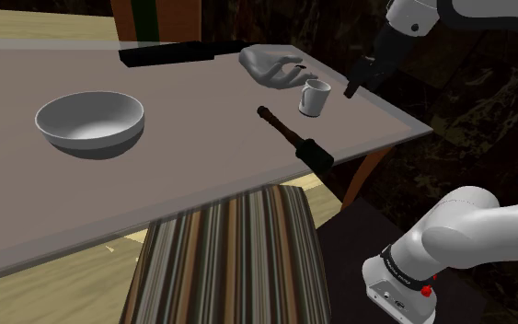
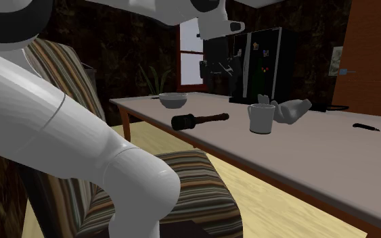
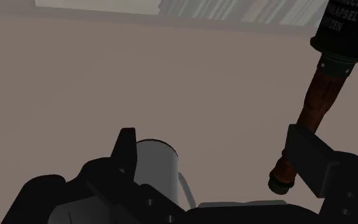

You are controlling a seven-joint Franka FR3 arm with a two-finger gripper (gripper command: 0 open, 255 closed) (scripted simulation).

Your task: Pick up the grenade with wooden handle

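Black gripper (image 3: 213,145) with fingers standing apart over a grey-brown tabletop (image 3: 107,76), white mug (image 3: 157,164) just behind one finger, stick grenade (image 3: 320,95) with brown wooden handle passing behind the other, black head beyond, striped fabric (image 3: 266,9) past the table's edge

A grey-brown counter (image 1: 201,175) stands on reddish wooden legs (image 1: 362,175) over a pale plank floor (image 1: 54,295). A chair (image 1: 234,262) with striped cloth stands at its near edge. The walls (image 2: 128,40) are dark and mottled. Beyond the counter are 1 bright window (image 2: 190,61), a plant (image 2: 156,82) and a black fridge (image 2: 266,64).
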